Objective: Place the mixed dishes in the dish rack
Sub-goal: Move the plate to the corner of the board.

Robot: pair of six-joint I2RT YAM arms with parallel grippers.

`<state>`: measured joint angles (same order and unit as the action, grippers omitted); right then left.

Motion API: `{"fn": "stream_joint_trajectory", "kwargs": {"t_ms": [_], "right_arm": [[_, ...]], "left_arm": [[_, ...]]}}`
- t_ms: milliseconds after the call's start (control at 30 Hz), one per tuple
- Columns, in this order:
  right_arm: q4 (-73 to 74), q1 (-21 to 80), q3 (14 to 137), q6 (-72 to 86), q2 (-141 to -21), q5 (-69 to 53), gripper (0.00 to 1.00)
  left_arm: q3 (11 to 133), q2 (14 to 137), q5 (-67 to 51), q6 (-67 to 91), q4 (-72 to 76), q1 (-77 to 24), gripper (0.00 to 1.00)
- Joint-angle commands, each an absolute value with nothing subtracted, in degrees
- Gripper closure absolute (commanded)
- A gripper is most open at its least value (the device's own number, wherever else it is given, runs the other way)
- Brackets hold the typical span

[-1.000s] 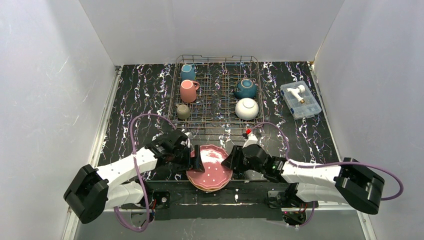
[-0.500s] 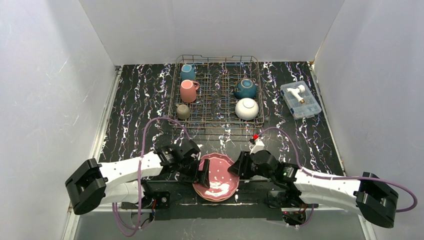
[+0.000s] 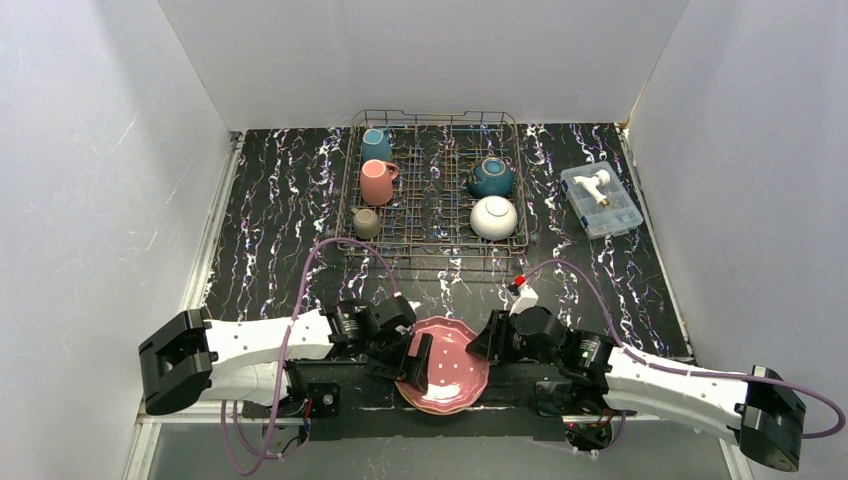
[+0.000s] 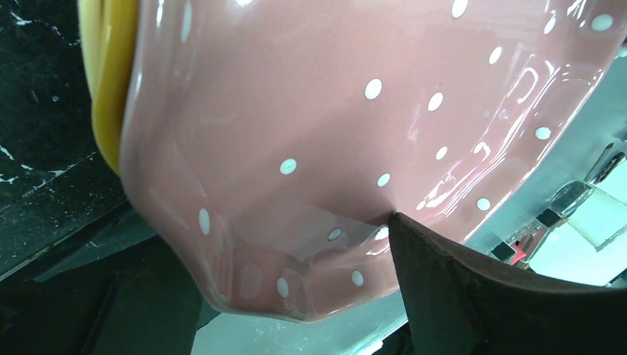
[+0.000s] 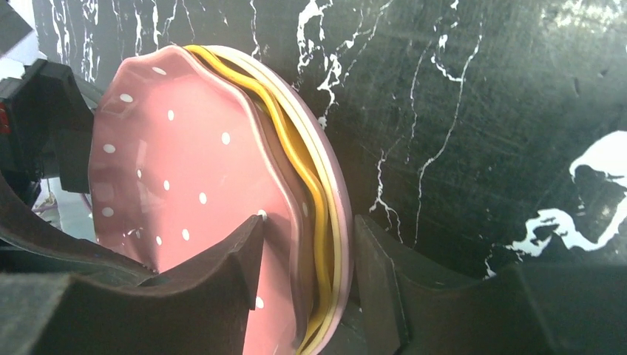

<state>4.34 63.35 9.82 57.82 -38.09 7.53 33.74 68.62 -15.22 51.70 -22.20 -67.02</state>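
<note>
Item, near edge of the tabletop (image 3: pixel 270 215), centre: stack of plates (image 3: pixel 455 378), scalloped and dotted, lying flat with its near rim apparently out over the edge. The pink plate (image 4: pixel 310 111) is on top, a yellow plate (image 4: pixel 111 74) directly beneath it, and a paler rim shows at the bottom in the right wrist view. Item, left hand (image 3: pixel 413 360), at the stack's left rim: one finger (image 4: pixel 473 296) rests on the pink top face and the tip of the other is out of sight, so I cannot tell whether the hand is spread or gripping. Item, right hand (image 3: pixel 487 343), at the stack's right rim: its fingers (image 5: pixel 222 274) straddle the whole stack, one on the pink face and one under the bottom plate, and appear to be pinching it. The stack thus lies between the two hands, both touching it. The right hand looks the better placed to carry it. Item, middle to far edge, centre: dish rack (image 3: pixel 430 266), directly beyond the stack. It already holds, in its left column, a grey-olive mug (image 3: pixel 367 222), a pink mug (image 3: pixel 376 183) and a blue mug (image 3: pixel 376 143), and in its right column a white bowl (image 3: pixel 493 217) and a teal bowl (image 3: pixel 491 177). The middle tines look free, and the plates would need turning from flat onto their edges to seat there. Item, far right corner: clear box (image 3: pixel 601 199), no part of the load.
</note>
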Motion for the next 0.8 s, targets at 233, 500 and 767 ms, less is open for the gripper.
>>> {"fn": "stream_joint_trajectory", "kwargs": {"t_ms": [233, 500, 767], "right_arm": [[16.0, 64.3, 17.0, 55.2, -35.5, 10.6, 0.35], [24.2, 64.3, 25.0, 50.9, -35.7, 16.8, 0.28], [30.2, 64.3, 34.4, 45.9, -38.6, 24.6, 0.26]], "left_arm": [[37.1, 63.8, -7.5, 51.0, -25.0, -67.8, 0.07], [40.0, 58.1, -1.5, 49.4, -32.7, -67.8, 0.02], [42.6, 55.2, 3.9, 48.0, -36.7, -67.8, 0.02]]}}
